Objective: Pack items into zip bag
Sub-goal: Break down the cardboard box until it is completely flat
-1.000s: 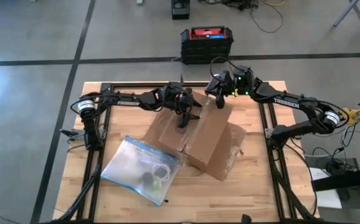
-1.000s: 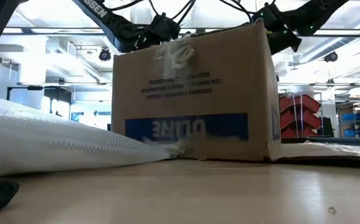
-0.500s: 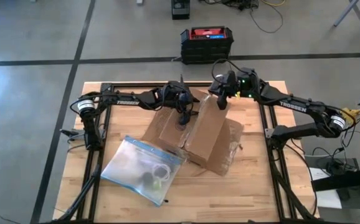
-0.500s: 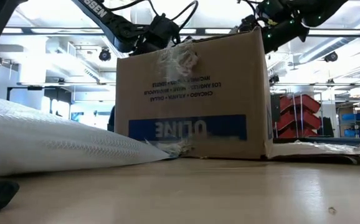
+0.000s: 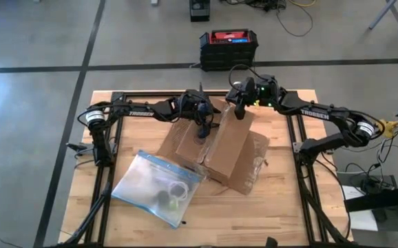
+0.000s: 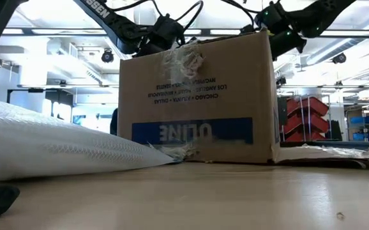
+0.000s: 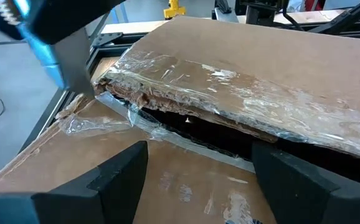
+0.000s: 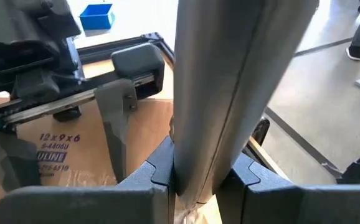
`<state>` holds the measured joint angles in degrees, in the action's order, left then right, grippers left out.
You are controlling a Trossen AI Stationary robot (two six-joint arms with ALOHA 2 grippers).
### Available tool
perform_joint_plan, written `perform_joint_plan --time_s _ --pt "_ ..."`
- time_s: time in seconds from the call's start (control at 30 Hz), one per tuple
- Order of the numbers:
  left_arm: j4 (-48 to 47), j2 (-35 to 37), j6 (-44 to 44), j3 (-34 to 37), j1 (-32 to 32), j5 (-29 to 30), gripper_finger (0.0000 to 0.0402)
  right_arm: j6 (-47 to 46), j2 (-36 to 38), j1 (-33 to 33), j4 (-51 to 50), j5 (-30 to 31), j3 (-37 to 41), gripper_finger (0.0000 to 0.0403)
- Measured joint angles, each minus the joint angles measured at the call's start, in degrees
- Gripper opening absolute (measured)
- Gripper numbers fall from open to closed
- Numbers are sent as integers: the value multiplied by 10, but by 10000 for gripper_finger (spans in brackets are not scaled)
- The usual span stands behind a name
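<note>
both tools at the uline cardboard box (image 5: 230, 148)
right tool (image 5: 241, 112) clamps a grey object; left tool (image 5: 202, 133) stands apart over the box opening; zip bag (image 5: 155, 187) lies nearby on the counter (image 5: 281, 213).

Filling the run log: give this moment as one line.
left gripper: open, over box opening | right gripper: shut on grey object | zip bag: flat on table, items inside

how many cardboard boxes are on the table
1: a brown ULINE cardboard box sits mid-table, flaps splayed open, beside the clear plastic zip bag with blue zip strip. The right tool grips a grey object; the open left tool hovers over the box.
</note>
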<state>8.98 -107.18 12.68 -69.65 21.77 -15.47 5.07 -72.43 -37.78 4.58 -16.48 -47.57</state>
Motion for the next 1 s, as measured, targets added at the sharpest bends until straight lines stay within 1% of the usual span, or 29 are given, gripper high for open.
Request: perform_joint_plan --time_s 0.1,0.23,0.37,0.5,0.63,0.73,0.83,0.93,1.0 --pt "0 0 -4 0 5 5 272 0 18 0 -35 5 0 52" --pt "4 0 -6 0 16 10 272 0 44 1 -71 26 1 52" --pt "-1 0 -9 0 23 20 272 -9 76 0 -84 33 12 52" --pt "-8 0 -12 0 25 54 272 -30 108 0 -89 58 28 52" --pt "-9 0 -11 0 27 50 272 -36 121 1 -86 62 41 52" --pt "-6 0 -11 0 27 41 272 -36 107 -1 -38 61 44 52" --pt "-3 0 -12 0 25 33 272 -32 78 -7 9 51 40 52" --pt "-2 1 -12 0 25 31 272 -51 43 -17 30 41 29 52" --pt "-2 1 -13 0 25 29 272 -82 28 -28 38 39 27 52"
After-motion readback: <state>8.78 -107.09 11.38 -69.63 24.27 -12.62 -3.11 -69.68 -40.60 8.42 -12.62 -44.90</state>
